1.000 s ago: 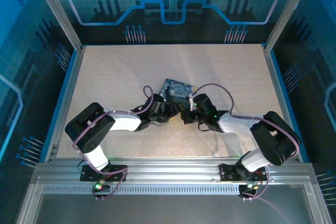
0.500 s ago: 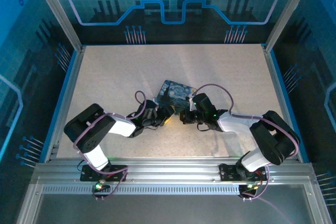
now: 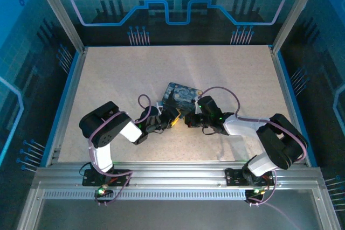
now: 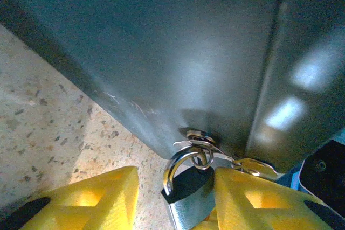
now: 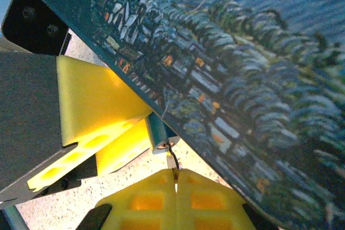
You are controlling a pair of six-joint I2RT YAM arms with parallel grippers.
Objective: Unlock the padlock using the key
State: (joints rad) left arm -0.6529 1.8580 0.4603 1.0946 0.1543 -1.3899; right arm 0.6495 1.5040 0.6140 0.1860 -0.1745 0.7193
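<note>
Now the left hand (image 4: 175, 184) is standing partly open around the one blue padlock (image 4: 188, 195), touching it on one side only. That padlock is hanging from a ring (image 4: 197, 138) on the single painted box (image 5: 259, 68) on the worktop (image 4: 48, 122). Rightward, the right hand (image 5: 176, 179) is pinching the one thin key (image 5: 171, 160), fully closed on it, the key's tip meeting the padlock's end.

Left arm (image 3: 105, 127) and right arm (image 3: 275, 141): black joint housings, white link shells, purple cables (image 3: 215, 89) looping alongside, green light (image 3: 220, 118) on right forearm. Left gripper (image 4: 173, 172), right gripper (image 5: 175, 175): yellow plastic fingers (image 4: 91, 200) with hollow ribbed pockets, grey-black bodies, small screw heads (image 5: 26, 12).
</note>
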